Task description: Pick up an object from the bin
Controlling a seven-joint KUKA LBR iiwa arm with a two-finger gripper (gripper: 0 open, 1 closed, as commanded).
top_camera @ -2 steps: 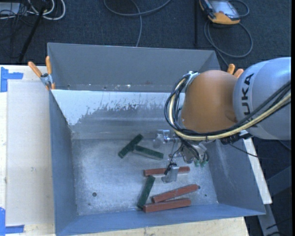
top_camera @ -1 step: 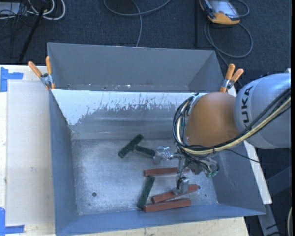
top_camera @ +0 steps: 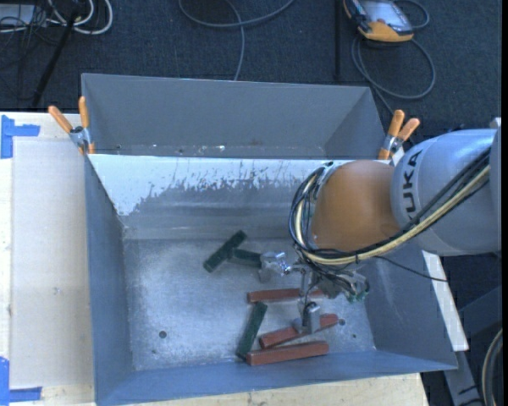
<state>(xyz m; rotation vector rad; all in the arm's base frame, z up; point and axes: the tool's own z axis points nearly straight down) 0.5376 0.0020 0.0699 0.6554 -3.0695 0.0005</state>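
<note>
My gripper (top_camera: 307, 309) hangs low over the right half of the bin floor, under the arm's orange cover. It is down among several red-brown bars. One red-brown bar (top_camera: 275, 295) lies just to its left, and a shorter red-brown block (top_camera: 279, 337) sits below it. A small red-brown piece (top_camera: 327, 320) lies at its right. A dark green bar (top_camera: 254, 328) stands slanted to the lower left of the gripper. Whether anything is gripped is hidden by the gripper itself.
A long red-brown bar (top_camera: 288, 353) lies near the bin's front wall. A dark green block (top_camera: 224, 252) lies tilted at mid-floor, to the upper left of the gripper. The arm and its cables cover the bin's right side.
</note>
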